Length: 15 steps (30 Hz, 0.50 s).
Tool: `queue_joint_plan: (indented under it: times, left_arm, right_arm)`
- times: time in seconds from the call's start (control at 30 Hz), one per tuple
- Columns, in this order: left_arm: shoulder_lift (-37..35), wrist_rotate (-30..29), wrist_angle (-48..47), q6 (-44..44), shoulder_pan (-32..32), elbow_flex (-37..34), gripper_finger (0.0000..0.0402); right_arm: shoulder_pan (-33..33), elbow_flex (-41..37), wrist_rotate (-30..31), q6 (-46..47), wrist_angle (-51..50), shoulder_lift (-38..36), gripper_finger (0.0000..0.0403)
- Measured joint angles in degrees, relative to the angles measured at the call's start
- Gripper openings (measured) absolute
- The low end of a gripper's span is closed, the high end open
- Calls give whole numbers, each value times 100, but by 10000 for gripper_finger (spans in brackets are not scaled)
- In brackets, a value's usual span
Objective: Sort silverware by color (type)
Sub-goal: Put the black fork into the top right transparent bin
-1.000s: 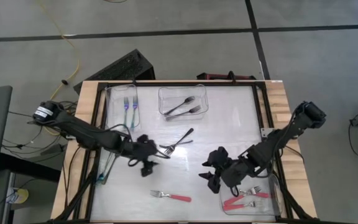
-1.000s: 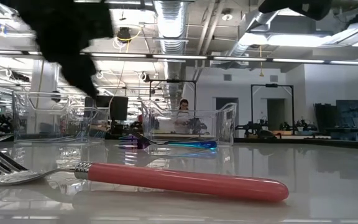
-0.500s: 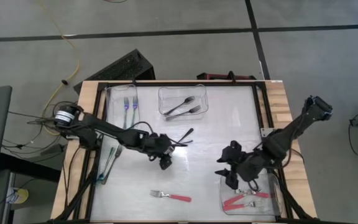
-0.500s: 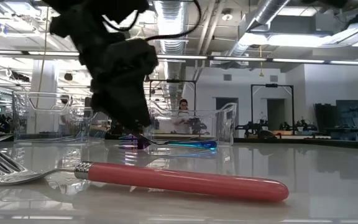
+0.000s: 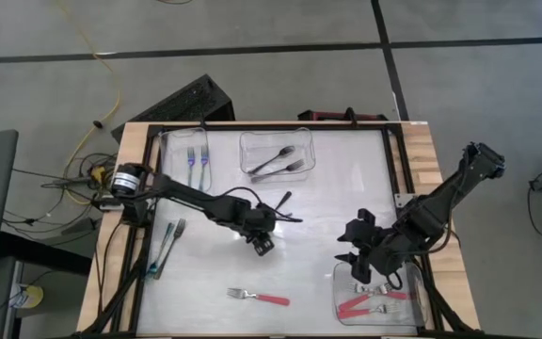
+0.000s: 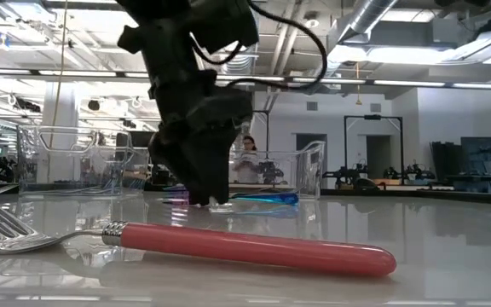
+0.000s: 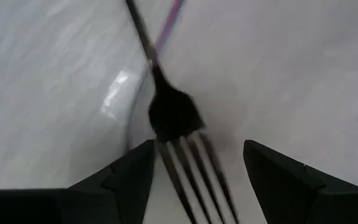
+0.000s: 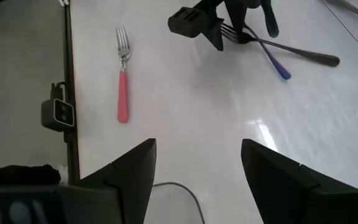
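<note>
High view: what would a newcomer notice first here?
The left gripper reaches down at mid-table, fingers open around the crossed black-handled fork and blue-handled fork. Near the front edge lies a lone pink-handled fork. The right gripper hangs open beside the clear plastic tub of pink forks.

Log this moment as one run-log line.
left tool: open, down at crossed forks mid-table | right tool: open, above red-fork tub | loose red fork: front of table

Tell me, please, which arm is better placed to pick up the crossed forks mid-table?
The left: its open left gripper already straddles the black fork, while the right gripper hovers apart, beside the tub.
</note>
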Motion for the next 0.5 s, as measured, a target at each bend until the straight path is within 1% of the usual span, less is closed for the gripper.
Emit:
queue_joint_plan:
  times: [0.07, 0.17, 0.33, 0.43, 0.5]
  left_arm:
    - [51, 68, -68, 0, 55, 32, 220]
    - [63, 137, -178, 2, 104, 34, 192]
    - [46, 94, -200, 158, 105, 32, 128]
    - [39, 168, -199, 274, 105, 30, 88]
    - [37, 270, -195, 372, 112, 30, 85]
  right_arm:
    - [22, 0, -2, 15, -33, 2, 260]
    - [54, 0, -3, 16, -41, 2, 260]
    - [93, 0, -24, 27, -123, 2, 260]
    - [91, 0, -35, 32, -181, 2, 260]
    - [91, 0, -36, 32, -180, 2, 260]
